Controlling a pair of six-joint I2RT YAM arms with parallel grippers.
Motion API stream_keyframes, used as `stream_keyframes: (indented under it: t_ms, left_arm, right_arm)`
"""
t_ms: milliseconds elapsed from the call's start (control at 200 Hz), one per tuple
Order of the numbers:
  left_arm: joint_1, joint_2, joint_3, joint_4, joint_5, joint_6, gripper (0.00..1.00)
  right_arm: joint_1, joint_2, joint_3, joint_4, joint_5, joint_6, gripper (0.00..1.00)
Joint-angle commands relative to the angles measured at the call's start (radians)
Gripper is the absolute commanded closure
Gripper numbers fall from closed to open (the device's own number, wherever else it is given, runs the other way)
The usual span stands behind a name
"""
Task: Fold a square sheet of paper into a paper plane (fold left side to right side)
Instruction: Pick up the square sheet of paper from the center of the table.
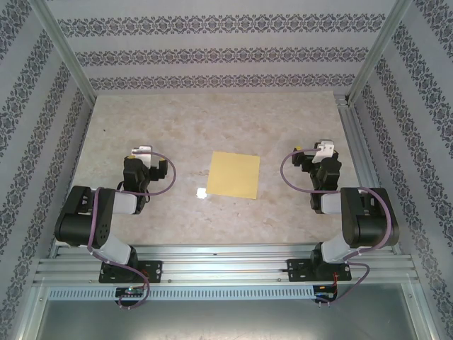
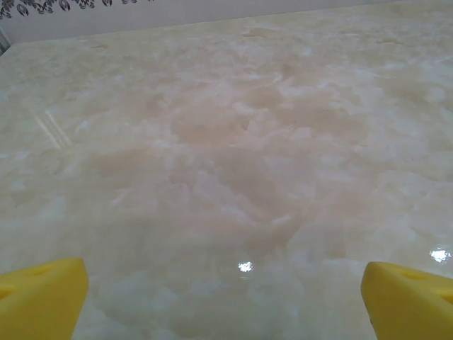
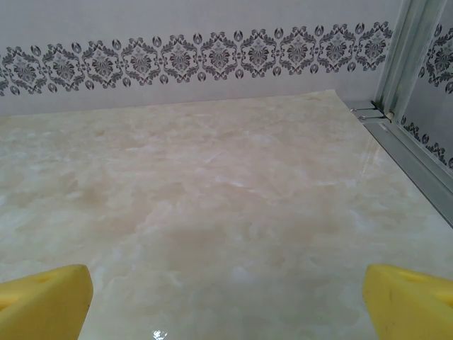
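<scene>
A square sheet of paper (image 1: pixel 234 176), plain mustard yellow and unfolded, lies flat near the middle of the marbled desk (image 1: pixel 212 120), turned slightly askew, its near left corner just beside a small white spot (image 1: pixel 202 193).

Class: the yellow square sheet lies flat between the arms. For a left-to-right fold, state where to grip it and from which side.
Probably the left edge of the square sheet of paper, coming from the left with the open left gripper. It lies flat on the table, so only an edge can be lifted, and this one faces that arm.
</scene>
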Motion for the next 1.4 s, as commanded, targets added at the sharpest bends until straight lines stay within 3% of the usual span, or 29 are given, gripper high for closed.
stream_keyframes:
  t_ms: [0, 545, 704, 779, 909, 1039, 1139, 1274, 1394]
  left_arm:
    - [0.012, -0.003, 0.018, 0.05, 0.015, 0.007, 0.0]
    - [0.012, -0.005, 0.017, 0.052, 0.013, 0.007, 0.0]
    - [0.012, -0.168, 0.136, -0.281, 0.019, 0.007, 0.0]
    - [0.012, -0.267, 0.144, -0.341, 0.02, -0.037, 0.0]
    - [0.009, -0.43, 0.178, -0.533, 0.065, -0.158, 0.0]
    - [0.002, -0.522, 0.227, -0.785, 0.146, -0.291, 0.0]
    - [-0.01, -0.531, 0.252, -0.918, 0.281, -0.36, 0.0]
    - [-0.046, -0.471, 0.278, -1.005, 0.488, -0.445, 0.0]
    - [-0.108, -0.4, 0.308, -1.056, 0.544, -0.465, 0.0]
  right_arm:
    - [-0.009, 0.002, 0.007, 0.023, -0.014, 0.002, 0.02]
    - [-0.013, -0.001, -0.003, 0.04, 0.008, 0.015, 0.02]
    - [-0.021, -0.115, -0.072, 0.049, 0.051, 0.032, 0.02]
    - [-0.009, -0.281, -0.056, -0.144, 0.082, 0.047, 0.02]
    - [0.01, -0.563, 0.067, -0.659, 0.09, 0.133, 0.02]
    - [0.047, -0.711, 0.163, -1.012, 0.046, 0.273, 0.02]
    - [0.097, -0.723, 0.229, -1.189, -0.022, 0.352, 0.03]
    - [0.201, -0.626, 0.31, -1.357, -0.108, 0.447, 0.14]
    - [0.316, -0.482, 0.371, -1.398, -0.117, 0.464, 0.19]
